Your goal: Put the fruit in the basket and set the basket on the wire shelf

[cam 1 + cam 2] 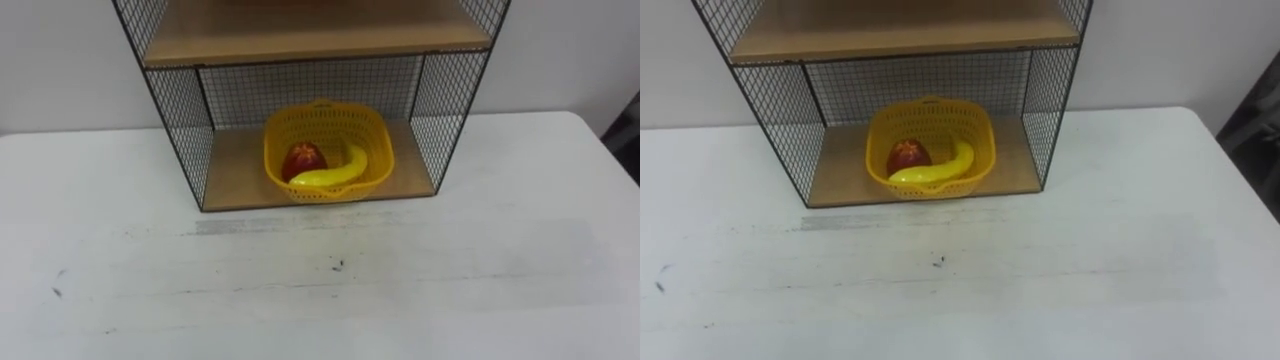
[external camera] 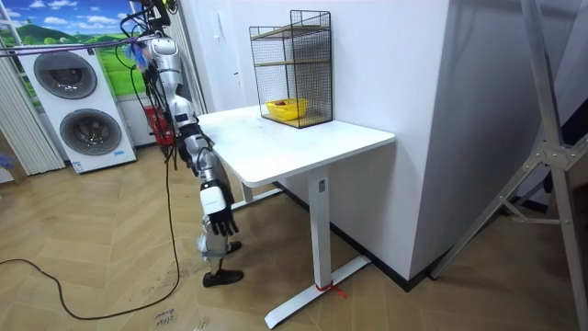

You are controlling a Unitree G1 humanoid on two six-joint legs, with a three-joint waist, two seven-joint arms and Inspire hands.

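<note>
Basket: the yellow basket (image 1: 375, 140) sits in the bottom bay of the wire shelf (image 1: 190, 130), with the banana (image 1: 335, 172) and red fruit (image 1: 303, 158) inside. Looks done!
Risk: its front sits close to the shelf's front edge, so a bump to the worktop (image 1: 400, 270) could, I reckon, nudge it out.
Hand: the right hand (image 2: 219, 210) hangs low beside the worktop, arm down, fingers slack, holding nothing.

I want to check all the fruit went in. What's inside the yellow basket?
A yellow banana and a red fruit lie side by side inside the basket. They cover part of the basket's floor, so anything lying underneath them cannot be seen.
</note>
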